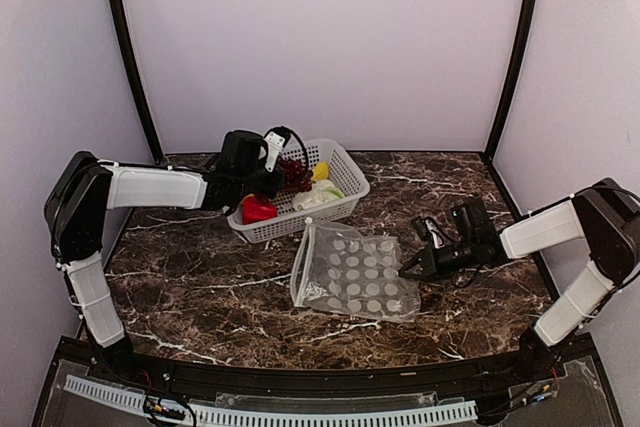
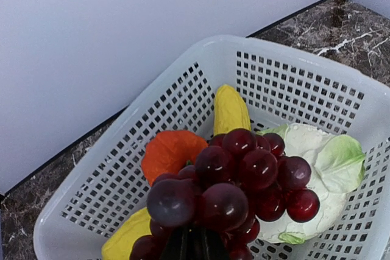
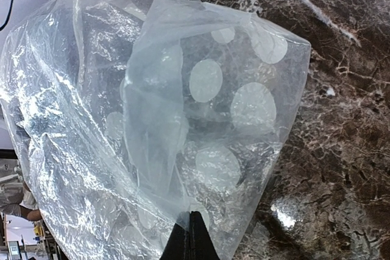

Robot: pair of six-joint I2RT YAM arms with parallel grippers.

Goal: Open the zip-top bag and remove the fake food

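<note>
Left wrist view: left hand (image 2: 194, 245) grips the grapes (image 2: 237, 181) above the basket (image 2: 304, 77); right wrist view: right hand (image 3: 192, 235) pinches the zip-top bag (image 3: 183, 120).

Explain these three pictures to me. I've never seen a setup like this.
Two robot arms are bolted to the near edge of a marble-patterned table. The wide picture looks down from above and behind them; the other two come from a camera on each wrist. The left gripper hangs over a white basket, closed on a bunch of purple toy grapes. In the basket lie two yellow pieces, an orange one, a red one and a pale leafy one. The right gripper pinches a clear dotted zip-top bag, which lies on the table and looks empty.
</note>
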